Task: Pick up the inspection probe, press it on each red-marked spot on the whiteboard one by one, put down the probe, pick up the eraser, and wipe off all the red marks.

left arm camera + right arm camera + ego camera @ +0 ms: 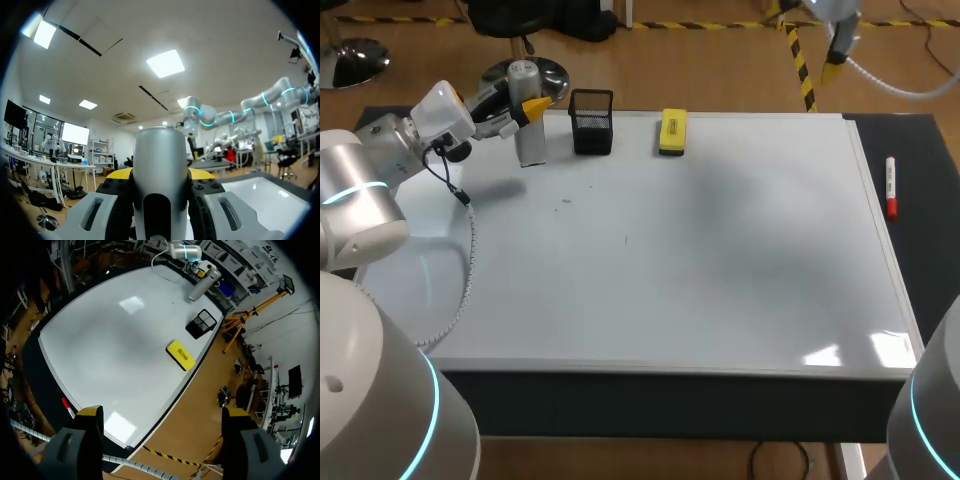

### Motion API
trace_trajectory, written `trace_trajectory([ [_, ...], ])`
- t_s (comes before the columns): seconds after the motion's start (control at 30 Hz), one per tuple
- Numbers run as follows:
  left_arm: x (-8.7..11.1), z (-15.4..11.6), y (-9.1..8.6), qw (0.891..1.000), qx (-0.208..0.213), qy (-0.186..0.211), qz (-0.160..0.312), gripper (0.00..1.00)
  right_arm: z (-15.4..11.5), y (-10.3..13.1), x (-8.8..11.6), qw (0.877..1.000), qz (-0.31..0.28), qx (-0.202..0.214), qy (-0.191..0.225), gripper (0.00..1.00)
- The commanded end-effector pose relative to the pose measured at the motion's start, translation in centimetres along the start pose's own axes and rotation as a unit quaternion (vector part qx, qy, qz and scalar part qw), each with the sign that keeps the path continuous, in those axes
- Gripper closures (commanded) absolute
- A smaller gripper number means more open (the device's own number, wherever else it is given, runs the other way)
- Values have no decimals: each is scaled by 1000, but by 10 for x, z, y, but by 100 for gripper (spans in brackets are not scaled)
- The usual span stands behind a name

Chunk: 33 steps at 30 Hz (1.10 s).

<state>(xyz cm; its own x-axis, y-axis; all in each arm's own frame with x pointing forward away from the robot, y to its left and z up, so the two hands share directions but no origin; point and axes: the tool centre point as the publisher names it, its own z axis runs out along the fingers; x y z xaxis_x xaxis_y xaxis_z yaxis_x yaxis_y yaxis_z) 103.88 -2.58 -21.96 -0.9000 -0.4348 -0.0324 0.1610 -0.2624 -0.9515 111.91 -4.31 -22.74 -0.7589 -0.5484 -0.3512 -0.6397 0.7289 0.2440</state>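
Left gripper (pixel 532 107) around probe (pixel 160 165) (right (pixel 162 412) agape)

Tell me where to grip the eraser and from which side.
Best grip the eraser at mid-length, across its narrow width, coming straight down from above. It lies flat on the whiteboard, long sides running away from the robot, so fingers can close on them. The cup stands apart on its left, leaving room. The right gripper is open.

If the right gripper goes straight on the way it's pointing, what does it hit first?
Likely the whiteboard near the yellow eraser, maybe the eraser itself; depth is unclear. The right gripper hangs open above, with nothing showing in between.
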Motion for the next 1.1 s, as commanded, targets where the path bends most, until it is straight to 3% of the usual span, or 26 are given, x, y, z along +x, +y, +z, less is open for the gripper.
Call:
trace_trajectory([
  [0.03, 0, 0, -2, 1000, -1, 0, 0, 100, -12, -4, 18, 999, -18, -2, -41, 0],
  [1.1, -3, 8, -4, 1000, 6, 7, 7, 100, -14, -3, 19, 999, -23, -3, -35, 0],
])
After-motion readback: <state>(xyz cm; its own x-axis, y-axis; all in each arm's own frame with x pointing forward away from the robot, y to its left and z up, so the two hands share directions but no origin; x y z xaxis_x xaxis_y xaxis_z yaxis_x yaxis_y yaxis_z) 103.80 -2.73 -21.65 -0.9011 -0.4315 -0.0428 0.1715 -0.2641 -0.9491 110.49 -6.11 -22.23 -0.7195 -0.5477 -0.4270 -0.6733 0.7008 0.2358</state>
